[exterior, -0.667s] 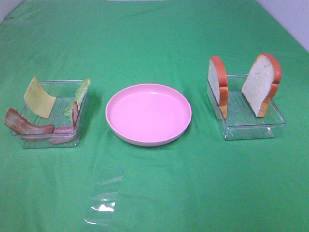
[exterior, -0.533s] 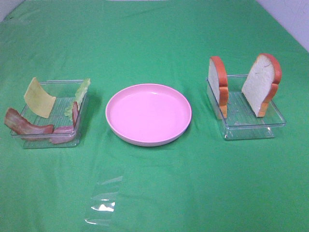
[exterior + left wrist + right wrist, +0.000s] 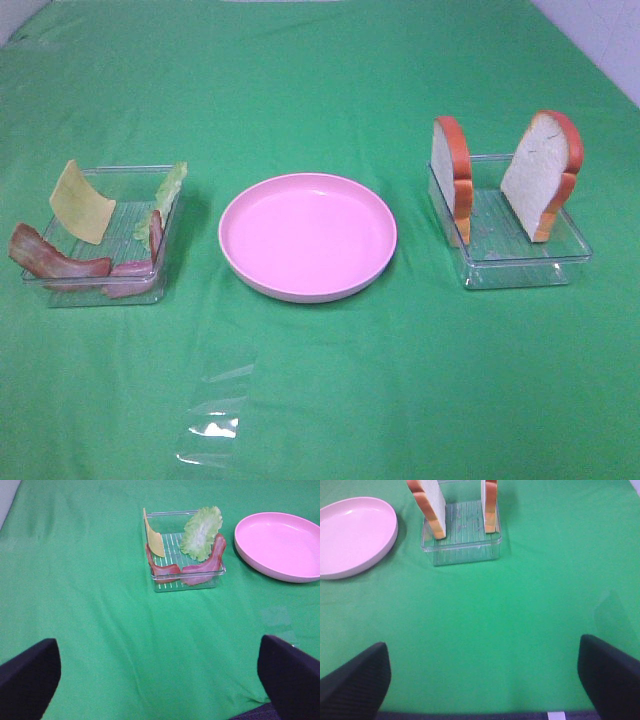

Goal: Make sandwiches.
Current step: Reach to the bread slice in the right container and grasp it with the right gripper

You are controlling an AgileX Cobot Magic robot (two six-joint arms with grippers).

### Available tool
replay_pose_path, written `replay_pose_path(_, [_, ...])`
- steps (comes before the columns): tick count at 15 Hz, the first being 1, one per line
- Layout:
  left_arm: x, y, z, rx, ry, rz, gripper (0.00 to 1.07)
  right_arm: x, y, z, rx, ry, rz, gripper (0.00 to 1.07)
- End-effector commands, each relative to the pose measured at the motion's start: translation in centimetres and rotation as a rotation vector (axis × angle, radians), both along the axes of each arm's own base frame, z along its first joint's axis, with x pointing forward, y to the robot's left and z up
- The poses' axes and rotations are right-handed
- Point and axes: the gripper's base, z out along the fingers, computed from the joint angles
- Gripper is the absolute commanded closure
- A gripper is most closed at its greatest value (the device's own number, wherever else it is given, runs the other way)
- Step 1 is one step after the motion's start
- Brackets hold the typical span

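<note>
1. Standing on edge in the right tray [image 3: 520,272], at the right of the overhead frame, are two bread slices [image 3: 452,165]. One is upright by the tray's left wall and the other is tilted at its right side, so the two are apart.
2. The left tray [image 3: 100,292], at the left of the frame, holds the fillings:
   - a cheese square [image 3: 82,203] propped at a slant;
   - lettuce [image 3: 170,190] leaning on the tray's right wall;
   - bacon strips [image 3: 55,262] draped along its front edge.
3. The pink plate [image 3: 307,236] sits on the green counter [image 3: 420,390] between the trays, touching neither.
4. A scrap of clear film [image 3: 212,425] lies at the lower left.
5. The left fingers [image 3: 30,675] are spread wide and hold nothing, well back from the filling tray.
6. The right fingers [image 3: 355,680] are likewise spread wide and hold nothing, well back from the bread.
</note>
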Motion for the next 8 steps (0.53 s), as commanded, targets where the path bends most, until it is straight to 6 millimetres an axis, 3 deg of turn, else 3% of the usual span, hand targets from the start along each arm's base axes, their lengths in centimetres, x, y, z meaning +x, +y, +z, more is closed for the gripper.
replay_pose_path(1, [-0.2, -0.1, -0.1, -0.008, -0.016, -0.003, 0.07, 0.8, 0.0, 1.3, 0.0, -0.077, -0.005, 0.09])
replay_pose_path(5, [-0.2, -0.1, -0.1, -0.008, -0.016, -0.003, 0.07, 5.1, 0.0, 2.6, 0.036, -0.094, -0.006, 0.09])
replay_pose_path(8, [-0.2, -0.1, -0.1, -0.008, -0.016, -0.003, 0.07, 8.7, 0.2, 2.2, 0.1, -0.011, -0.007, 0.09])
